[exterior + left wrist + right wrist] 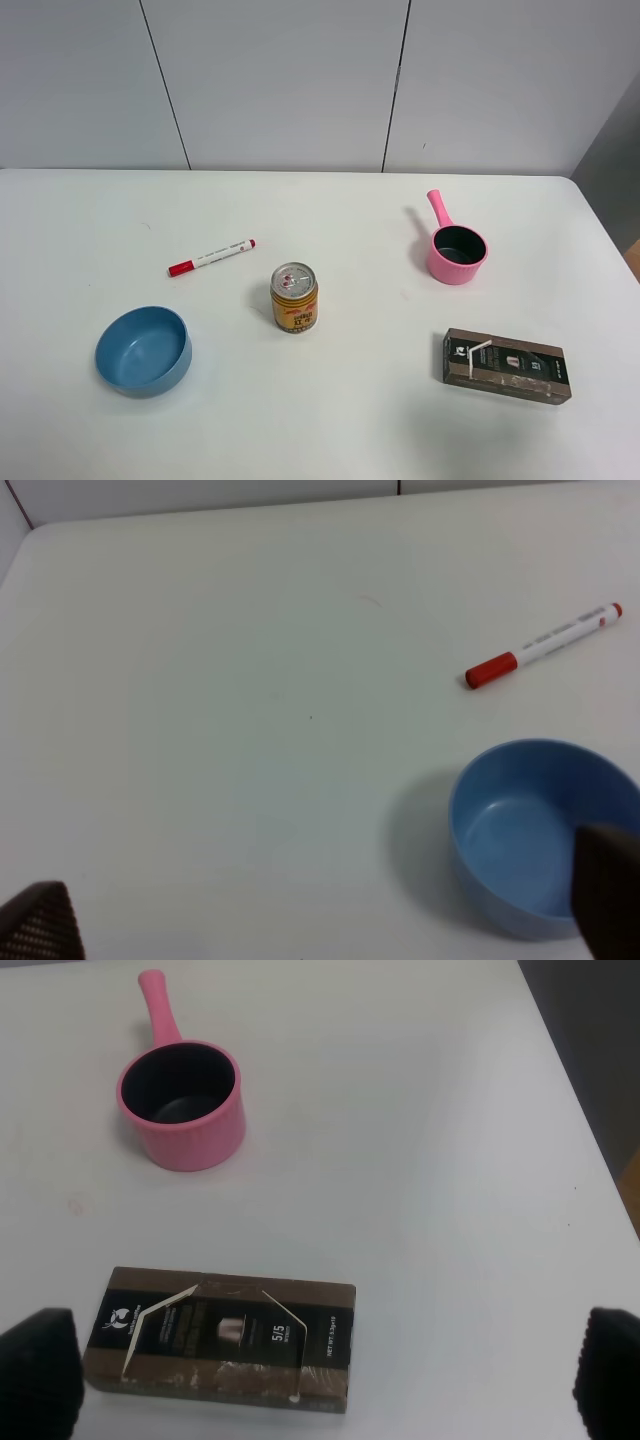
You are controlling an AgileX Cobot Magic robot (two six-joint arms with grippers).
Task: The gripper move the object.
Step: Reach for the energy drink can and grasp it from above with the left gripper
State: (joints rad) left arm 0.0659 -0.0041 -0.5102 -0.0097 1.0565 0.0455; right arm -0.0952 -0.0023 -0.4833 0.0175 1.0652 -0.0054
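The white surface (pixel 330 420) carries everything, and the can (pixel 294 298) stands upright near its middle, touching nothing.

The left end effector (pixel 320 910) is released, with its jaws spread wide at the edges of the left wrist view. It hangs on the bowl's side of the can, and the can is not in that view. The right end effector (pixel 325 1368) is likewise released and empty, on the carton's side of the can, which is also out of its view.

In the exterior view, the brown carton (pixel 507 365) lies well to the right of the can and a little nearer the camera. The blue bowl (pixel 143 350) sits to the can's left, also nearer. The pink saucepan (pixel 457 252) stands right of the can and farther back. The red-capped marker (pixel 211 257) lies near the can, left and behind.

The can is probably thin metal: stiff enough to hold, but smooth-sided and easily dented if squeezed hard. Whether it is full is unclear, so its weight is a guess. A moderate grip across the body at mid-height looks safest.
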